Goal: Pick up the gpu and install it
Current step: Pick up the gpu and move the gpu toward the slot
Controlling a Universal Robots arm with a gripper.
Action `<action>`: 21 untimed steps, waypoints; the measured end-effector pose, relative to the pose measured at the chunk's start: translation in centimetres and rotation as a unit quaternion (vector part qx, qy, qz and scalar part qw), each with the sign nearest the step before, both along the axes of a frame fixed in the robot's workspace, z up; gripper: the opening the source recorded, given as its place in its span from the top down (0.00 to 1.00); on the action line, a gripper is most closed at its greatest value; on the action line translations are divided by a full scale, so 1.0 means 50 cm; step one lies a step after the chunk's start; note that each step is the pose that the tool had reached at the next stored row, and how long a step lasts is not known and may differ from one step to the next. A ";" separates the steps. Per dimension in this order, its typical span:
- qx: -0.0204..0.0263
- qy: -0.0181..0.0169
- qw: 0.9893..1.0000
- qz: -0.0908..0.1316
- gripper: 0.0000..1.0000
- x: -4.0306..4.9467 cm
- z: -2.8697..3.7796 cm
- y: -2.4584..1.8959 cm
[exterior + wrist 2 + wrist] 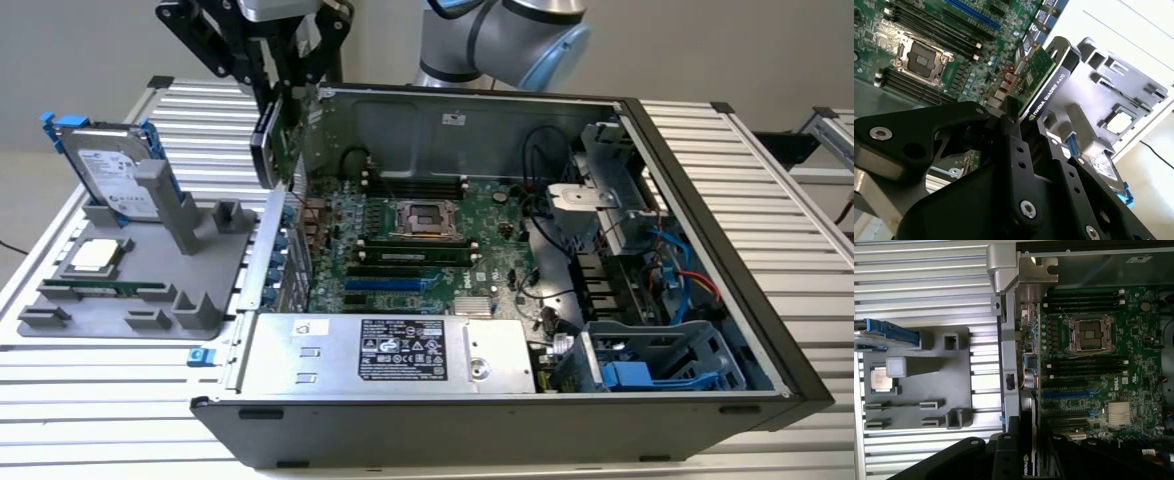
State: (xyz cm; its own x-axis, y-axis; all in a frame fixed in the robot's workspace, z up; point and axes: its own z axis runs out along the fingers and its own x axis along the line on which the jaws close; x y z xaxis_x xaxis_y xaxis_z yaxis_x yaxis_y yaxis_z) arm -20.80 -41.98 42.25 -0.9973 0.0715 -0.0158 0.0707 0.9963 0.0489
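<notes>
The gpu (272, 140) hangs on edge, a thin card with a black shroud, above the rear wall of the open computer case (694, 140) on the exterior view's left. My gripper (284, 92) is shut on its upper edge. In the second wrist view the black fingers (1013, 131) clamp the gpu (1048, 82), whose green board faces the motherboard (929, 55). In the first wrist view the gpu (1028, 462) runs edge-on between the fingers, over the case's rear wall. The motherboard (414, 235) lies below, with blue slots (387, 286) showing.
A grey holder (127, 290) left of the case carries an upright hard drive in a blue frame (110, 168) and a processor chip (94, 256). The power supply (387, 350) fills the case's near side. A drive cage (654, 360) and cables sit at the right.
</notes>
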 end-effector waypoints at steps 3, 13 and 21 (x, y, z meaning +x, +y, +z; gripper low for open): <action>0.000 0.000 1.000 0.000 1.00 0.006 0.000 0.0000; 0.000 0.000 1.000 0.000 1.00 0.024 0.000 0.0000; 0.000 0.000 1.000 0.000 1.00 0.039 0.000 0.0000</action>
